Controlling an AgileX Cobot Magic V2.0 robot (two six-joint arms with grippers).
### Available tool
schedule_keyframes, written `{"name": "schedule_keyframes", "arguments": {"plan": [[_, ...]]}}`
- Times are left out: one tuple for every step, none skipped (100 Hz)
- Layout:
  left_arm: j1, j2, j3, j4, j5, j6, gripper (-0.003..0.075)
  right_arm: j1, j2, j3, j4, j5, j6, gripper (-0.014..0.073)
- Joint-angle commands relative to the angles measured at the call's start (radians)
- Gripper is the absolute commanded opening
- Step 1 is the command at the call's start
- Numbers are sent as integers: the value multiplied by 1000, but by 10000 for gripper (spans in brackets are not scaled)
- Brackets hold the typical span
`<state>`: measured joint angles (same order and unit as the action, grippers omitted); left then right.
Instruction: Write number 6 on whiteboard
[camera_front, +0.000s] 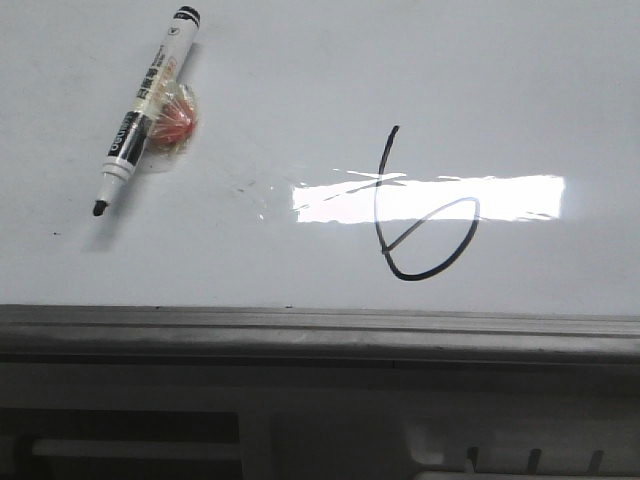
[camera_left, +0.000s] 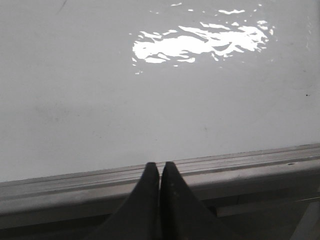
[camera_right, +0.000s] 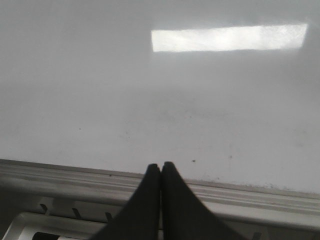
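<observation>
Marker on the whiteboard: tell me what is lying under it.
Under the marker sits a small red-orange lump in clear wrapping, resting on the whiteboard. The marker's barrel covers its left part, so its full shape cannot be told.

Left gripper, wrist view: two matte black fingers, broad at the base and tapering in smooth, slightly concave curves to narrow rounded tips, their surface plain and bearing faint pale specks. Right gripper, wrist view: an identical pair of matte black, wedge-shaped fingers with the same curved outer edges and rounded tips, divided by a thin dark seam. No cables, screws or printed markings can be made out on either pair.
</observation>
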<state>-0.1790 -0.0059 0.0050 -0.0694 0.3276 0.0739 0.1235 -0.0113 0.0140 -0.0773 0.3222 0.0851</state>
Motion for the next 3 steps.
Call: {"name": "schedule_keyframes", "arguments": {"plan": [[4,-28,44,-5,-66,-10,-19,-6,-19,27,0,-18,2,-53],[4,-28,44,-5,-66,-10,-19,-6,-19,27,0,-18,2,-53],[4,-28,44,-5,-66,-10,-19,-6,-19,27,0,-18,2,-53]]}}
